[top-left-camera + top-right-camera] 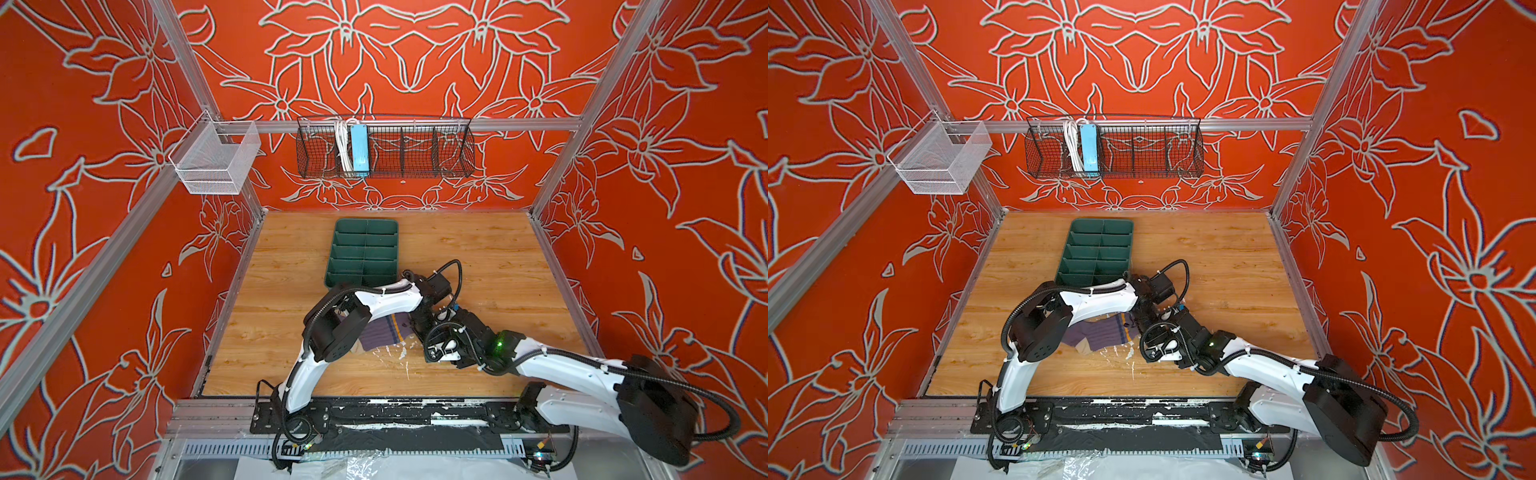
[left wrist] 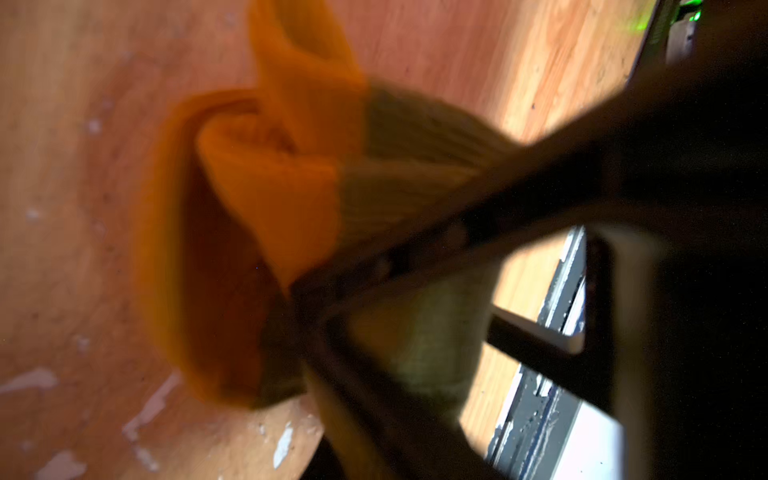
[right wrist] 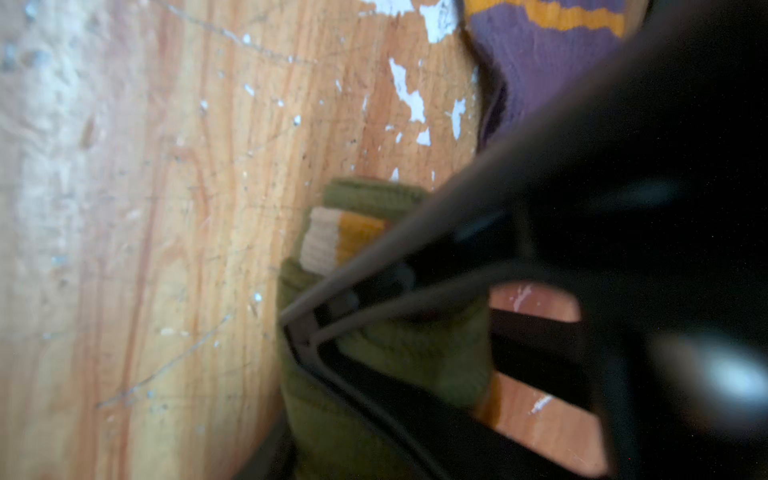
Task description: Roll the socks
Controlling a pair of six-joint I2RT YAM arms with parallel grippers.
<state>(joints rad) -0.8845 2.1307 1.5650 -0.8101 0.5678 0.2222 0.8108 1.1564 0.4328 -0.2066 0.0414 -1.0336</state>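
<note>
On my scuffed, paint-flecked wooden worktop (image 1: 478,257), boxed in by red floral walls (image 1: 415,62), the purple sock (image 1: 380,334) lies between both arms. My left claw (image 2: 295,291) and right claw (image 3: 293,328) each pinch the olive sock (image 3: 415,361) near it.

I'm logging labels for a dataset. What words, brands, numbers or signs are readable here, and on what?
None can be read.
The blue power strip in the wire basket is too small to show any label.
The purple sock, olive sock and green tray show no lettering.
</note>
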